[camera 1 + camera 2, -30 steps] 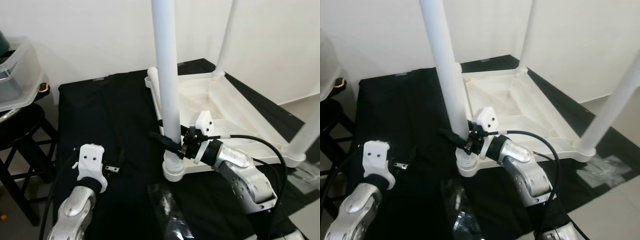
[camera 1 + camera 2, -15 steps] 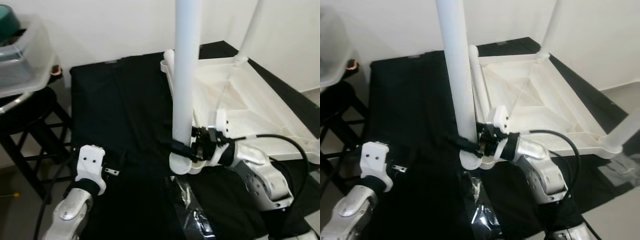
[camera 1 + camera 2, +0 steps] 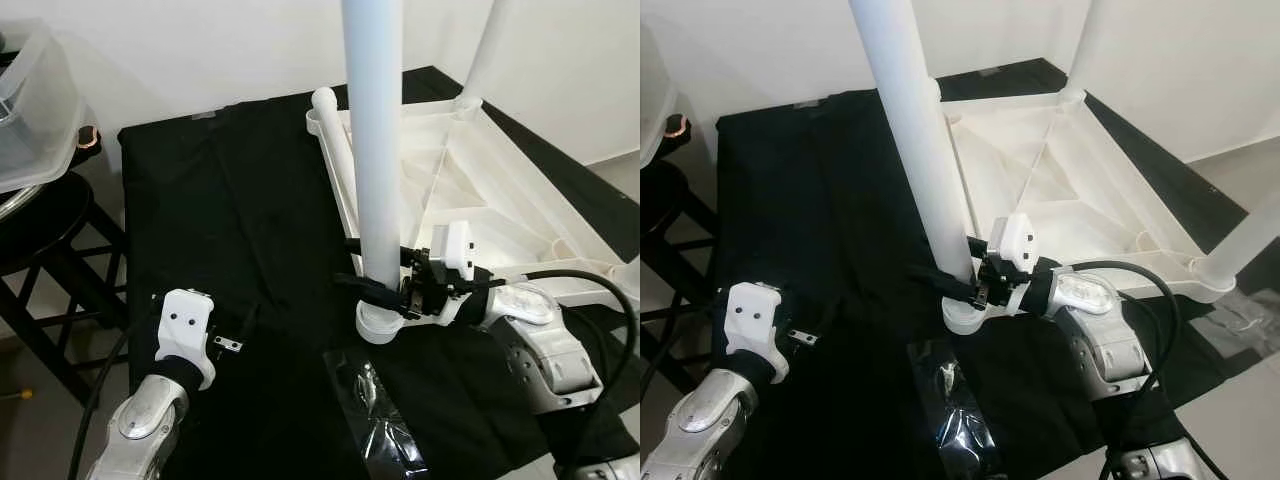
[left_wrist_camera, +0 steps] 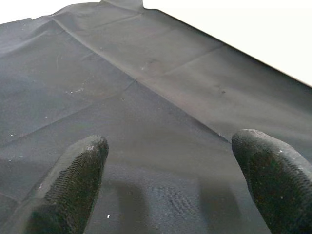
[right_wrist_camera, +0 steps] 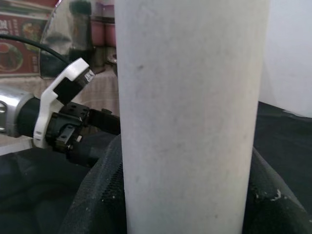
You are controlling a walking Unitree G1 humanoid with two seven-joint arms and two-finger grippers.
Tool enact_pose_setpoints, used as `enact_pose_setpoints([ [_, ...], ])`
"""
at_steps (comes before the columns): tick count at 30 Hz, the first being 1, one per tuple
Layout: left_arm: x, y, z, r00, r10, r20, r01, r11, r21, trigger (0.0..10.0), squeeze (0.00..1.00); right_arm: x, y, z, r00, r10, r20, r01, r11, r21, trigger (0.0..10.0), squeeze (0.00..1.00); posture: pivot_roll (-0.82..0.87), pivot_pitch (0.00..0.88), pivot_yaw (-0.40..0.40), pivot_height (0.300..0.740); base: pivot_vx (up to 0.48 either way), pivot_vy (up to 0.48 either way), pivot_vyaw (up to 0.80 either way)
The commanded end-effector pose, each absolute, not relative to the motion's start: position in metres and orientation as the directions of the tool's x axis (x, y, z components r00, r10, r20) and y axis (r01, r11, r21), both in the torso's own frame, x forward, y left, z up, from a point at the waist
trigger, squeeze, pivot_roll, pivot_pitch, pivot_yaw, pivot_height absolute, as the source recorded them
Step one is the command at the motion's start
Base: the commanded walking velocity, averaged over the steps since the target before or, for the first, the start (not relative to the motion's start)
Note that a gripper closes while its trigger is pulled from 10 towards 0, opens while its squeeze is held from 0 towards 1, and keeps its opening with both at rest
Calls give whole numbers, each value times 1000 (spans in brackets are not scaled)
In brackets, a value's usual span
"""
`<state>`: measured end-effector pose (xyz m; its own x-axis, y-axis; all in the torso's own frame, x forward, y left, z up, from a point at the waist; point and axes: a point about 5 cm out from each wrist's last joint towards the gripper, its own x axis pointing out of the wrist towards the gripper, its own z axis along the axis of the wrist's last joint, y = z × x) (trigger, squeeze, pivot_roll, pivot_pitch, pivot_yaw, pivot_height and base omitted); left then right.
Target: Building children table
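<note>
A white children's table (image 3: 520, 215) lies upside down on a black cloth (image 3: 230, 210). Its near left leg (image 3: 373, 150) stands upright in a corner socket (image 3: 375, 325). My right gripper (image 3: 378, 292) is shut on this leg just above the socket, and its fingers (image 5: 95, 195) press both sides of the tube (image 5: 190, 117). A far leg (image 3: 485, 50) and a near right leg (image 3: 1248, 235) also stand up. My left gripper (image 4: 170, 175) hovers open over bare cloth, left of the table.
A white tube (image 3: 335, 135) lies along the table's left edge. A crinkled clear plastic bag (image 3: 375, 425) lies on the cloth in front of the held leg. At the left stand a black stool (image 3: 50, 235) and a clear plastic bin (image 3: 35, 110). A white wall is behind.
The camera has shifted. My right gripper stays clamped on the leg. The ribbed end seen above the socket a second ago no longer shows. The left arm has barely moved.
</note>
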<state>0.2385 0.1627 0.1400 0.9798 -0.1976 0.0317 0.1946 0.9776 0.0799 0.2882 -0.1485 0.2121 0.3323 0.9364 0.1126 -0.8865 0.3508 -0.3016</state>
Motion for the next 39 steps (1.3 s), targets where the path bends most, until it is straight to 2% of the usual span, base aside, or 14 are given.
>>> enact_pose_setpoints([
  [1,237,167,138,980,-199,13,197,976,88,10000,0,287,-150,211,320,938,129,-895,344,-284,10000,0,11,194,32,740,0,0,0],
  [13,235,170,138,978,-210,2,209,973,99,10000,0,278,-152,196,301,940,159,-915,331,-231,10000,0,20,196,51,740,0,0,0],
  [19,235,171,137,976,-216,-2,215,971,102,10000,0,279,-160,191,362,920,151,-890,389,-238,10000,0,18,194,58,740,0,0,0],
  [21,235,171,137,976,-217,-3,216,971,103,10000,0,281,-163,190,392,907,155,-875,419,-241,10000,0,18,194,59,740,0,0,0],
  [22,235,171,137,975,-220,-5,220,970,103,10000,0,286,-169,190,443,882,161,-846,471,-250,10000,0,17,193,64,740,0,0,0],
  [26,235,171,138,974,-225,-5,224,969,104,10000,0,290,-172,192,478,862,171,-822,507,-260,10000,0,15,195,66,740,0,0,0],
  [32,242,178,155,967,-252,48,250,967,36,10000,0,287,-165,211,425,874,237,-845,477,-243,10000,0,12,190,56,740,0,0,0],
  [35,251,187,190,932,-321,168,335,940,-63,10000,0,284,-165,228,381,880,283,-856,452,-253,10000,0,15,180,44,740,0,0,0],
  [37,249,186,224,838,-472,273,506,860,-67,10000,0,284,-165,239,351,887,300,-860,432,-272,10000,0,16,171,39,740,0,0,0],
  [39,247,185,248,754,-558,346,604,797,-32,10000,0,283,-164,244,331,897,292,-860,414,-297,10000,0,14,158,34,740,0,0,0],
])
